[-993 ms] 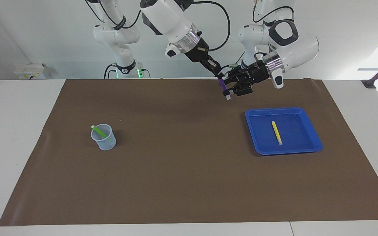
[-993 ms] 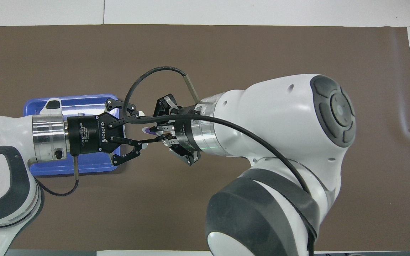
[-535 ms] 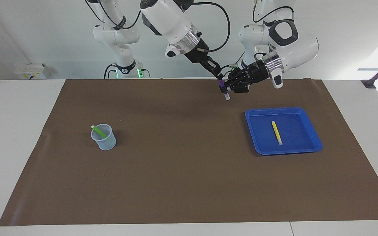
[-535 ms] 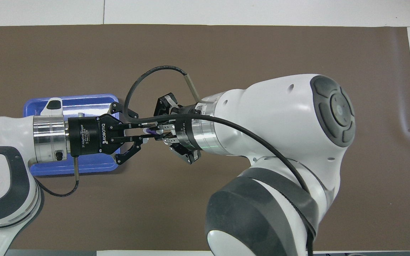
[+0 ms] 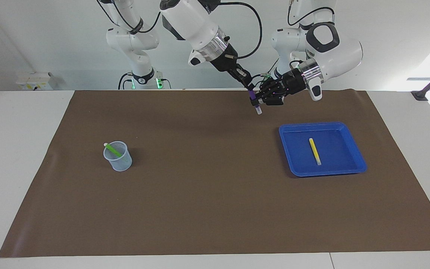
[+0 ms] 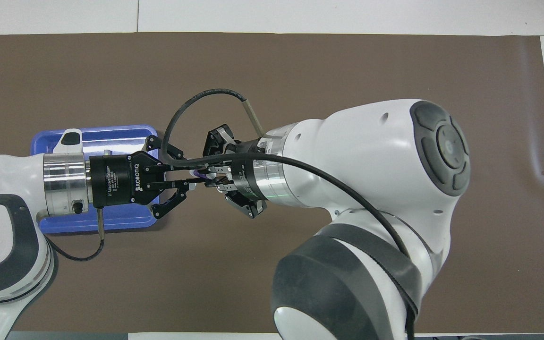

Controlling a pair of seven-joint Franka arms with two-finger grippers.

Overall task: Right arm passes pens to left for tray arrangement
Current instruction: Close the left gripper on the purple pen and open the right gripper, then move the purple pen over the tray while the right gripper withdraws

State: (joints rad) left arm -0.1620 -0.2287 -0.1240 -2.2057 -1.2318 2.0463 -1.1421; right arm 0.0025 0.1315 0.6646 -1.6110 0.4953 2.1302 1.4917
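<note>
Gripping the purple pen [image 5: 254, 101] in both hands, left hand [image 5: 262, 99] clamped low, right hand [image 5: 249, 89] above; pen hangs upright.

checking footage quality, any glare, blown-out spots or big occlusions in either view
Facing view: bright overexposed patch at the edge toward the left arm's end; soft shadows on the brown mat; blue tray and cup evenly lit. Overhead view: the right arm fills much of the frame, hiding the cup; the left arm covers part of the tray.
</note>
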